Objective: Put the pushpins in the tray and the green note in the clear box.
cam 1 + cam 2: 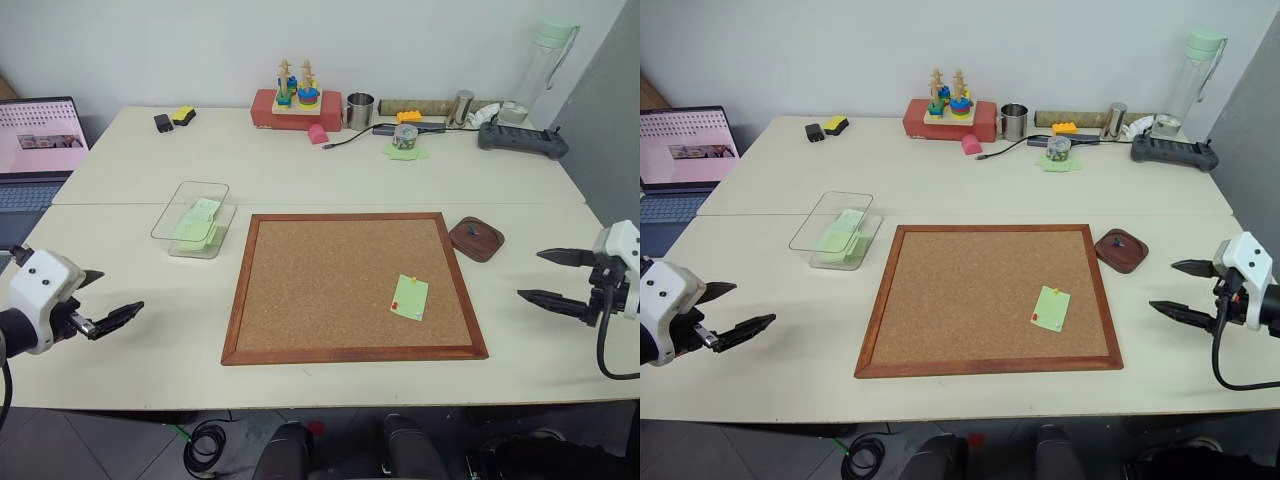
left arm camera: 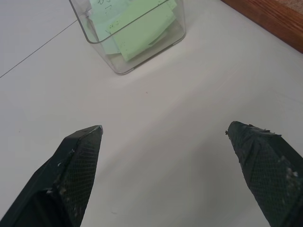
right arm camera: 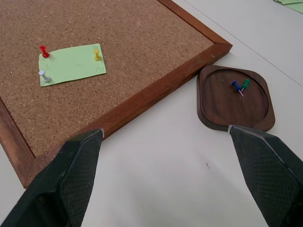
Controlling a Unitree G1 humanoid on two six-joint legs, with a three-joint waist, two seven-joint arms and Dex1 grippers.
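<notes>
Pins hold the note down, so we start with the pins.

We see the green note [image 3: 72,64] fixed near the cork board's [image 1: 340,285] right front corner by a red pushpin [image 3: 44,50], a yellow pushpin [image 3: 96,54] and a white pin [image 3: 44,75]; they must come out first. The tray [image 3: 235,99] sits just off the board's right rear corner, the clear box [image 1: 193,218] off its left side. Our left end effector [image 1: 105,303] and right end effector [image 1: 549,277] flank the board over the counter [image 1: 300,175], both spread wide and empty.
</notes>
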